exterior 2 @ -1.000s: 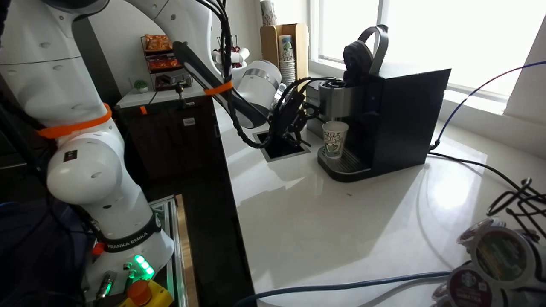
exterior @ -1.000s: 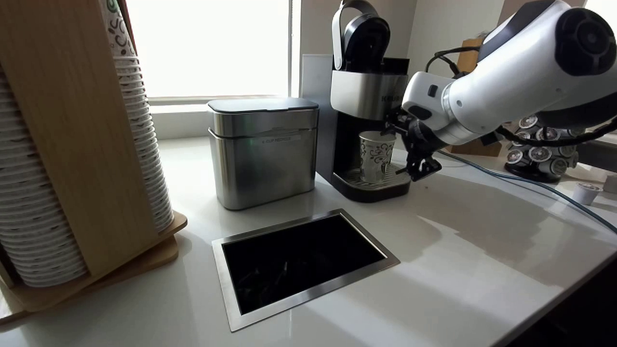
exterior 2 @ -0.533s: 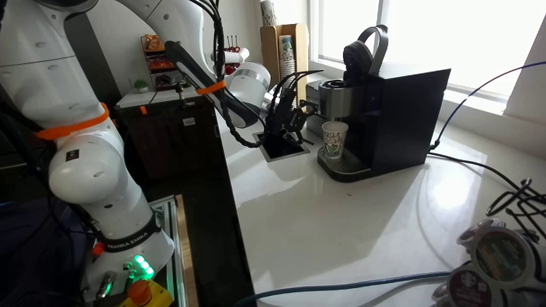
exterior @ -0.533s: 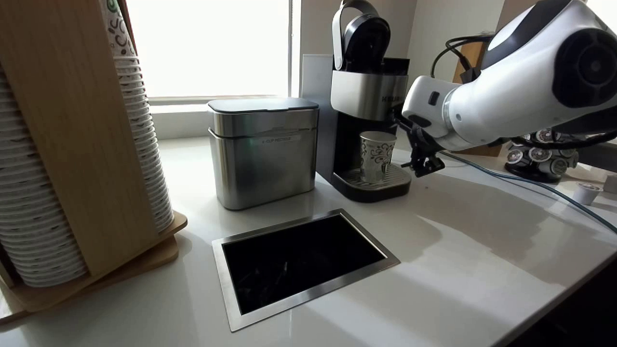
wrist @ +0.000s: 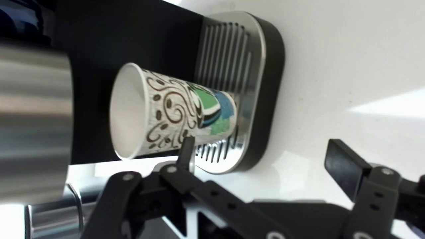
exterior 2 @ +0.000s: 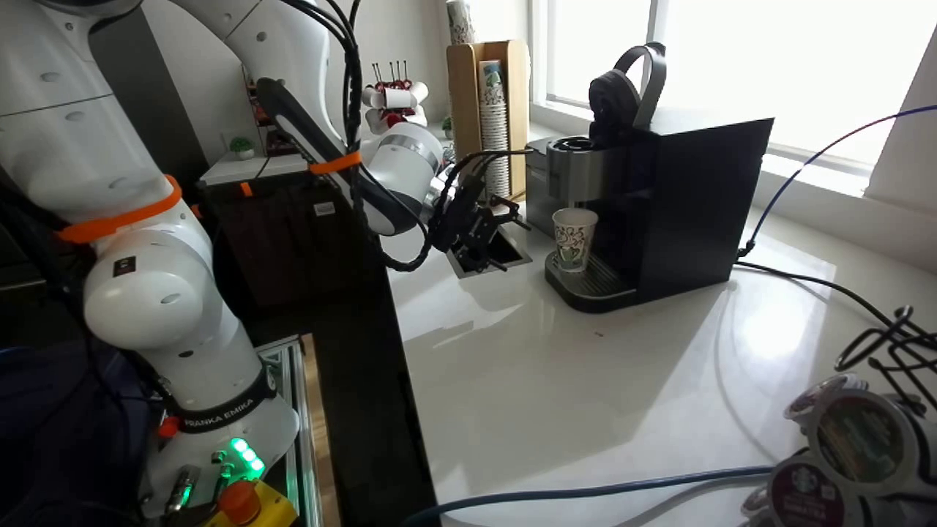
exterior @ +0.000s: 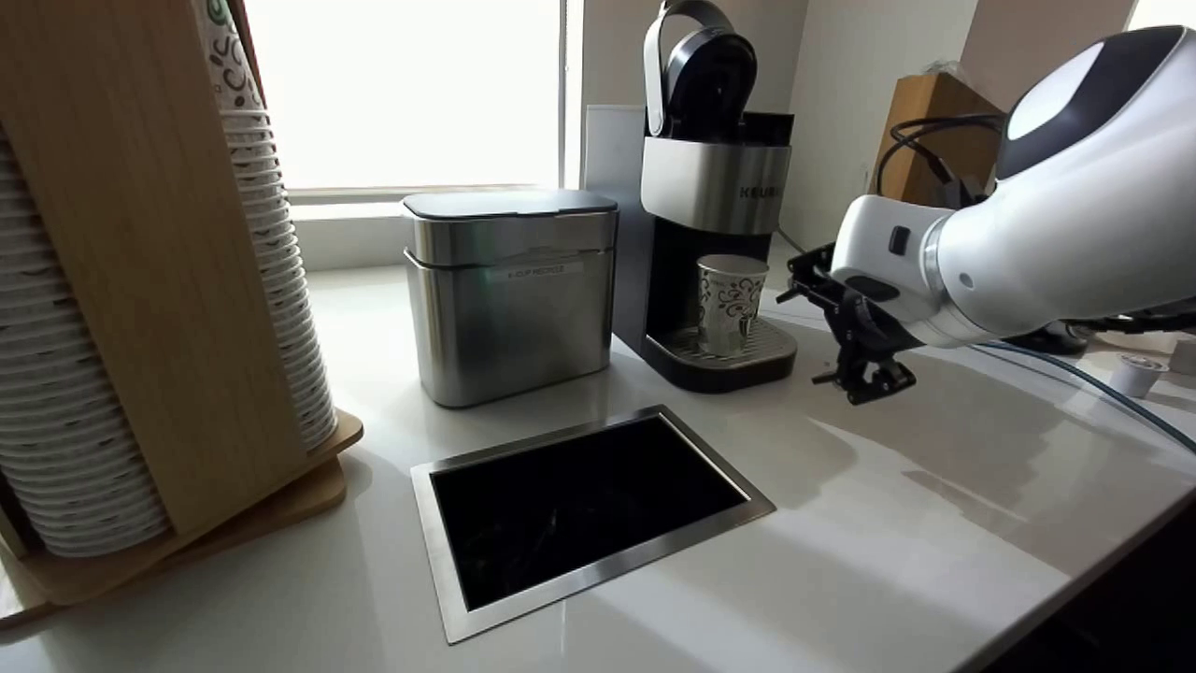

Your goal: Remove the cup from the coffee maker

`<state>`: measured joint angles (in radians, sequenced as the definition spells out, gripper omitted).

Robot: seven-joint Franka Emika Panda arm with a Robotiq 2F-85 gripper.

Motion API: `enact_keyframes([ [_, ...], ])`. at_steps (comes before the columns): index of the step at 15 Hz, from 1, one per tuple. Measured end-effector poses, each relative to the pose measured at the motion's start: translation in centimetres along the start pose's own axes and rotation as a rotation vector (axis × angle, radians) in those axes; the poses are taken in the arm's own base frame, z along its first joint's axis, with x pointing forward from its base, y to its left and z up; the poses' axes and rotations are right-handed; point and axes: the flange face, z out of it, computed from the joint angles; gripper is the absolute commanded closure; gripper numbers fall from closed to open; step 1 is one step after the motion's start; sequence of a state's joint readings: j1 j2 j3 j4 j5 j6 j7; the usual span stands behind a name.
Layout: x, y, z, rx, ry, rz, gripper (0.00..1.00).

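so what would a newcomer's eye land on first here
Probably the patterned cup, upright on the drip tray of the coffee maker. Next, the white robot arm stretched over the counter, its open gripper clear of the cup. Then the bright window behind the metal canister in an exterior view.

The paper cup [wrist: 179, 111] looks smooth, the coffee maker [exterior: 715, 182] has shiny metal, and the table [exterior 2: 527, 388] is glossy.

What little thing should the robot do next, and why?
Maybe roll the open gripper: its fingers sit roughly one above the other, while the swirl-patterned cup stands upright on the drip tray. Side by side, those fingers might straddle it.
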<state>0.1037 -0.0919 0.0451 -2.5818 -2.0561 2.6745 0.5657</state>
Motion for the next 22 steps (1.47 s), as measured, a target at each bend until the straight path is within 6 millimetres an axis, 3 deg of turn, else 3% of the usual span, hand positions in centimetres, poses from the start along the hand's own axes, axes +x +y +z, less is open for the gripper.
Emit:
enact_keyframes([
  [3,-0.1,-0.7,-1.6,0.033,0.084,0.129,0.0],
  [7,-2.3,-0.7,-4.3,0.112,0.219,0.246,0.0],
  [10,-5.0,-2.2,-3.9,0.135,0.14,0.16,0.0],
  [12,-5.6,-3.5,-3.4,0.159,0.068,0.086,0.0],
  [17,-1.4,-2.9,-3.2,0.179,-0.105,-0.113,0.0],
  [22,3.4,-0.2,-5.8,0.192,-0.244,-0.281,0.0],
])
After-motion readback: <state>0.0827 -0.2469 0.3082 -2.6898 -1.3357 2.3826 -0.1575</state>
